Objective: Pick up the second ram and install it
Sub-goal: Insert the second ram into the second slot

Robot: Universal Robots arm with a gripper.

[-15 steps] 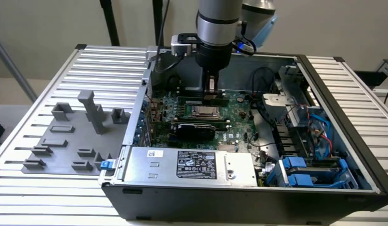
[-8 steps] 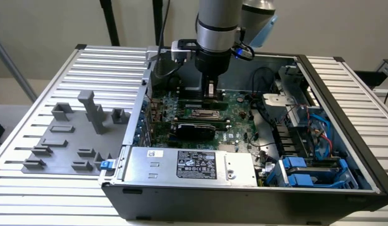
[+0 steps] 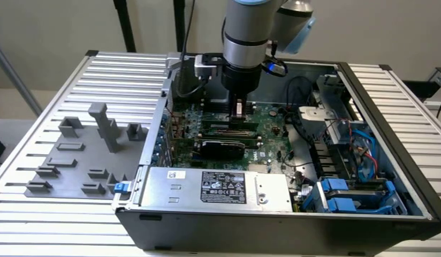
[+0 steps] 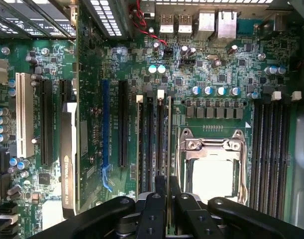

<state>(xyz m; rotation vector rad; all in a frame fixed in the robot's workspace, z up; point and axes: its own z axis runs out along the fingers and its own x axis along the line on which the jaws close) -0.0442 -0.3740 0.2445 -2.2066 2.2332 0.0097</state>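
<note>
My gripper [image 3: 239, 122] hangs straight down inside the open computer case [image 3: 278, 222], just above the green motherboard [image 3: 267, 115]. It is shut on the second ram [image 3: 238, 109], a thin stick with a pale label that stands between the fingers. In the wrist view the gripper [image 4: 167, 185] pinches the ram [image 4: 169, 139] edge-on. The stick runs in line with the long memory slots [image 4: 151, 139] beside the processor socket [image 4: 211, 159]. Whether its lower edge touches a slot I cannot tell.
Grey fixture blocks [image 3: 106, 128] stand on the ribbed table at the exterior view's left. The power supply [image 3: 220, 187] fills the case's front, blue drive bays [image 3: 349, 195] its front right corner. A graphics card [image 4: 67, 159] and more slots [image 4: 271, 144] flank the socket.
</note>
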